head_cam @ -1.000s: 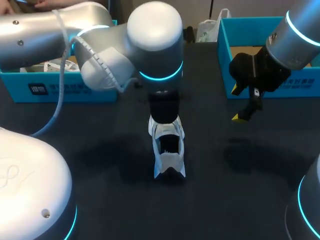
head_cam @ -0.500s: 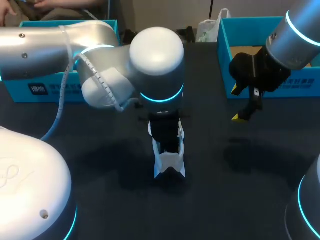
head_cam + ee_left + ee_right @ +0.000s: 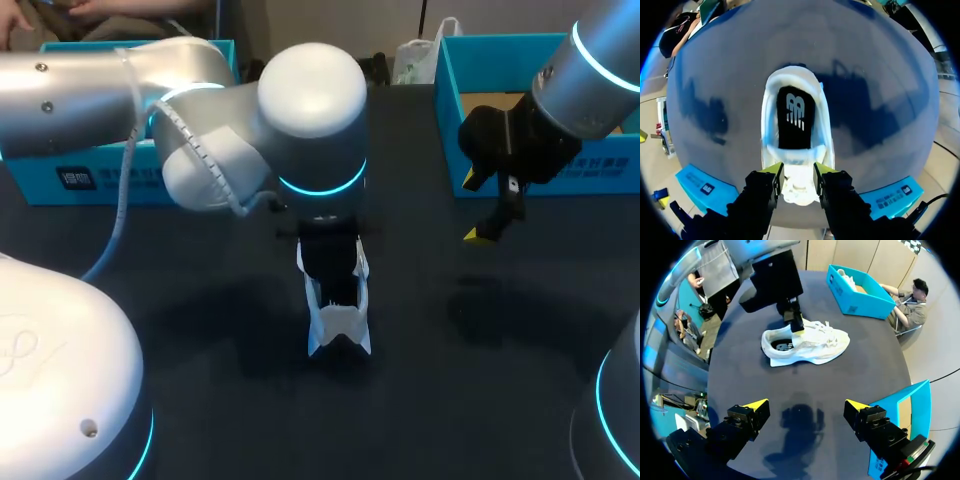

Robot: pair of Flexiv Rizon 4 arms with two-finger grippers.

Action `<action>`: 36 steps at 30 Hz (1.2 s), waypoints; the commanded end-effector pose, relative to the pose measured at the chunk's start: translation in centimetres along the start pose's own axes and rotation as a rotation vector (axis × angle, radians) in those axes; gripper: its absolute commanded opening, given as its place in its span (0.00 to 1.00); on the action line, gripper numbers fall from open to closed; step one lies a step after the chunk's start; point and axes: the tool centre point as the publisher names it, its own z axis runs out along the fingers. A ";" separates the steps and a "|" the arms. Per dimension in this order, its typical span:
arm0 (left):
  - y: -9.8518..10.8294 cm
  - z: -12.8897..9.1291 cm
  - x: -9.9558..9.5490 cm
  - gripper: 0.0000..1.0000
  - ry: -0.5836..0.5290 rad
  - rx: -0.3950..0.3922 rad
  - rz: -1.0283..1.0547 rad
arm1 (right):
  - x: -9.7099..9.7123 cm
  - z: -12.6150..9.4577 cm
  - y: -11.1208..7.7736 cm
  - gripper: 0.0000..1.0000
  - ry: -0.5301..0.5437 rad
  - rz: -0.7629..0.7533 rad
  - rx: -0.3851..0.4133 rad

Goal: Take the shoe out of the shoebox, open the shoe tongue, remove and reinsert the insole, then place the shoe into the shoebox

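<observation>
A white shoe (image 3: 338, 325) stands in the middle of the dark table, its heel toward the near edge. Its black insole (image 3: 795, 117) lies inside the open collar. My left gripper (image 3: 798, 172) comes down on it from above, both yellow tips pressed against the white tongue (image 3: 799, 187) between them. From the right wrist view the left gripper (image 3: 796, 325) sits at the shoe's (image 3: 815, 345) throat. My right gripper (image 3: 490, 228) hangs open above the table to the right of the shoe; the right wrist view shows this gripper (image 3: 807, 405) with nothing between its fingers.
A blue shoebox (image 3: 450, 120) stands at the back right, just behind my right gripper. A second blue box (image 3: 130, 175) with white contents sits at the back left, partly hidden by my left arm. Bare dark table (image 3: 200, 300) surrounds the shoe.
My left arm has come lower and nearer over the shoe, covering more of its front. The shoe and my right arm stay where they were.
</observation>
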 end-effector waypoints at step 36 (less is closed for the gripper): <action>-1.9 -6.5 0.9 1.00 0.095 0.124 -0.960 | 0.0 0.1 0.0 1.00 -0.001 0.001 0.003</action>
